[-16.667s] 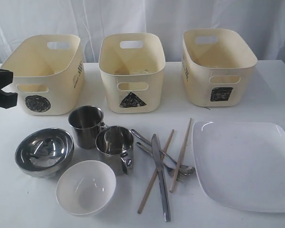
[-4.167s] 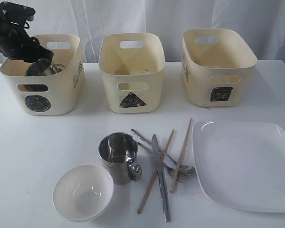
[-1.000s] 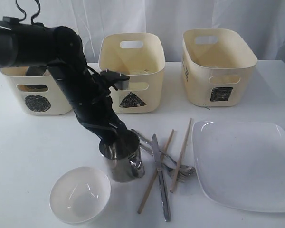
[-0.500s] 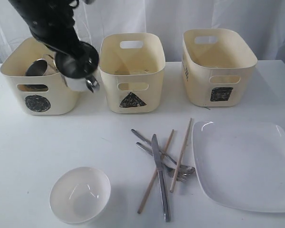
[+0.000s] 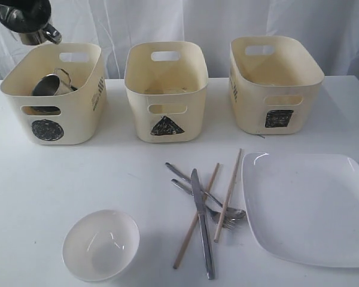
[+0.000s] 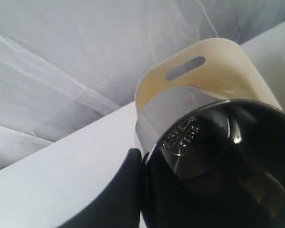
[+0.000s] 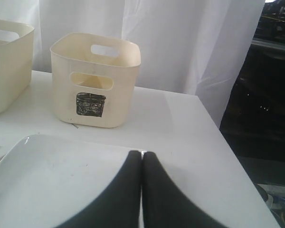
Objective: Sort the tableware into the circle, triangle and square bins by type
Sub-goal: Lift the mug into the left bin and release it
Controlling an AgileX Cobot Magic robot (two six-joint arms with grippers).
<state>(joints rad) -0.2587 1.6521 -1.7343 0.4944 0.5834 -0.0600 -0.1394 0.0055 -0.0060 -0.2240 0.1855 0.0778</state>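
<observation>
Now | steel mug (image 5: 29, 27) aloft above circle bin's (image 5: 48, 113) far-left corner, tilted off upright, handle toward right | left gripper (image 6: 141, 187) clamped on mug rim | right gripper (image 7: 141, 190) pinched together, holding nothing, above white plate (image 7: 47, 175).

You see a white tabletop (image 5: 48, 179), a white curtain (image 5: 215, 18) hanging behind it, and a dark area (image 7: 266, 95) past its edge.

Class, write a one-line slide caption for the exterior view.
Steel mug held above the circle bin; white bowl, cutlery, chopsticks and plate lie on the table.
</observation>
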